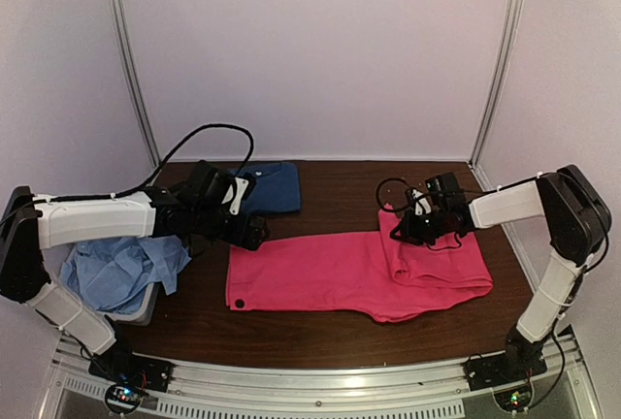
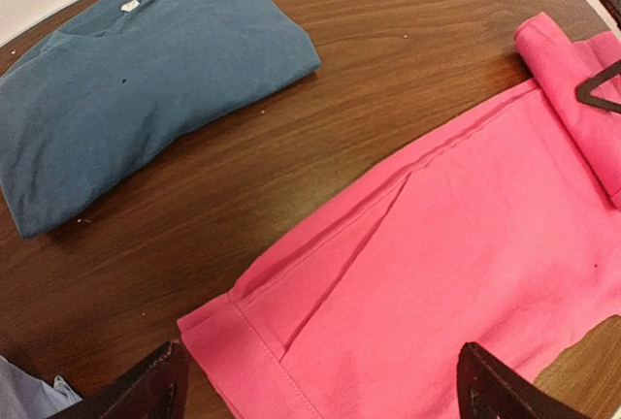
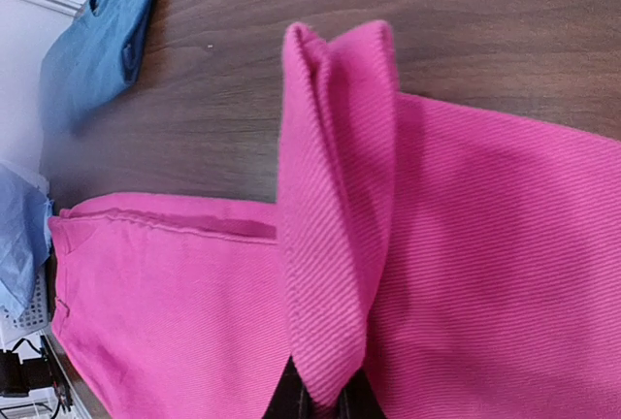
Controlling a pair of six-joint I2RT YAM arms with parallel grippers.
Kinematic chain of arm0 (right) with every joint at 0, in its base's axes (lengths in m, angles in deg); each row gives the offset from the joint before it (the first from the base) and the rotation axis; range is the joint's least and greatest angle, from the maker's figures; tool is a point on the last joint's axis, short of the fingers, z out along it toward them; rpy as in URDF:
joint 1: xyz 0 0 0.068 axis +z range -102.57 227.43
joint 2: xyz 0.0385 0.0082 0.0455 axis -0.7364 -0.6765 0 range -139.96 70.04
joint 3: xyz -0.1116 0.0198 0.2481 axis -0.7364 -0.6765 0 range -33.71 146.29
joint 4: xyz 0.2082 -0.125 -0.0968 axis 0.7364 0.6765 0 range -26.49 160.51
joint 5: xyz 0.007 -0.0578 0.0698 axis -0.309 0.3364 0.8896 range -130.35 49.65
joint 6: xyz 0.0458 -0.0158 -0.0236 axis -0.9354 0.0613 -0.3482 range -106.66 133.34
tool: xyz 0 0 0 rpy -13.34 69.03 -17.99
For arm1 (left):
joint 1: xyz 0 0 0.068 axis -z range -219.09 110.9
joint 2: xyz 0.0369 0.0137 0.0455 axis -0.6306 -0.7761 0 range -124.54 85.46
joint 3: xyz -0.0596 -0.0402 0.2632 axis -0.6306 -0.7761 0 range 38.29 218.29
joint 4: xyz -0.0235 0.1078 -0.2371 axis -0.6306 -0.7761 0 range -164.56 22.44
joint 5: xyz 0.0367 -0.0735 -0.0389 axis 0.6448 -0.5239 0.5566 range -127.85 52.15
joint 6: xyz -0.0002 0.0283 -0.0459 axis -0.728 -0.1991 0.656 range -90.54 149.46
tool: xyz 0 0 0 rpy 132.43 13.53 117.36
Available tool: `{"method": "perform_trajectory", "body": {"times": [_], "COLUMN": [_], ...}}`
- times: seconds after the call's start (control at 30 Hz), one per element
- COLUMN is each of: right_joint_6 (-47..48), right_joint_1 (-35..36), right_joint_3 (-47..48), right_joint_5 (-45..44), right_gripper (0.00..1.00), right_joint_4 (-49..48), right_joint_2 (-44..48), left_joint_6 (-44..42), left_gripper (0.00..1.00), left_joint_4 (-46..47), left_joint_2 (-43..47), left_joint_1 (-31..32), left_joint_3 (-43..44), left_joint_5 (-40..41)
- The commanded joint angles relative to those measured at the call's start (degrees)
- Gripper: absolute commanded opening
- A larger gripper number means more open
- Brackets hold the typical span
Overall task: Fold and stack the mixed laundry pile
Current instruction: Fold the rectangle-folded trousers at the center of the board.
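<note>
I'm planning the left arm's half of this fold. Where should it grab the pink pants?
Take the pink pants by their hemmed left end, from straight above: they lie flat on the table, under the open left gripper, opposite the fold pinched in the right gripper.

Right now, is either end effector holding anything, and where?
The right end effector pinches a raised fold of the pink pants; the left end effector is open, empty.
</note>
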State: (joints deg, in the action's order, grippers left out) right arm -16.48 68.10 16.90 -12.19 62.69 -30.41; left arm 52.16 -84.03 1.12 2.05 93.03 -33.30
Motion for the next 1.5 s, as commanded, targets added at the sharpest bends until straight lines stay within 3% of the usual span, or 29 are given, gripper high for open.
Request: {"method": "perform_trajectory", "body": {"times": [0.0,0.17,0.27,0.57,0.87,1.47], "right_joint_6": [0.69,-8.79,-14.46,-21.73,-27.8,-30.56], "right_joint_1": [4.55,11.93,16.14,25.43,28.9,31.83], "right_joint_3": [3.9,4.42,4.04,14.92,25.01,36.75], "right_joint_5": [0.16,-0.09,-1.51,-2.98,-0.99,-0.39], "right_gripper": [0.0,0.0,0.0,0.0,0.0,0.0], "right_joint_4": [4.07,-1.19,-7.42,-14.48,-20.07,-19.99], "right_joint_2": [6.18,10.05,9.99,-1.6,-12.07,-23.62], "left_joint_6": [2.2,4.32,4.58,3.94,3.77,2.59], "left_gripper": [0.98,0.98,0.98,0.98,0.98,0.98], "left_joint_4": [-0.61,-2.94,-6.29,-9.99,-11.74,-12.26], "left_joint_2": [0.87,4.36,6.78,11.77,13.76,12.78], "left_joint_1": [-1.71,-5.56,-7.58,-14.95,-17.61,-20.13], "left_joint_3": [0.87,0.13,1.18,2.66,1.52,0.94], "left_joint_5": [2.65,3.3,7.67,6.45,5.92,4.05]}}
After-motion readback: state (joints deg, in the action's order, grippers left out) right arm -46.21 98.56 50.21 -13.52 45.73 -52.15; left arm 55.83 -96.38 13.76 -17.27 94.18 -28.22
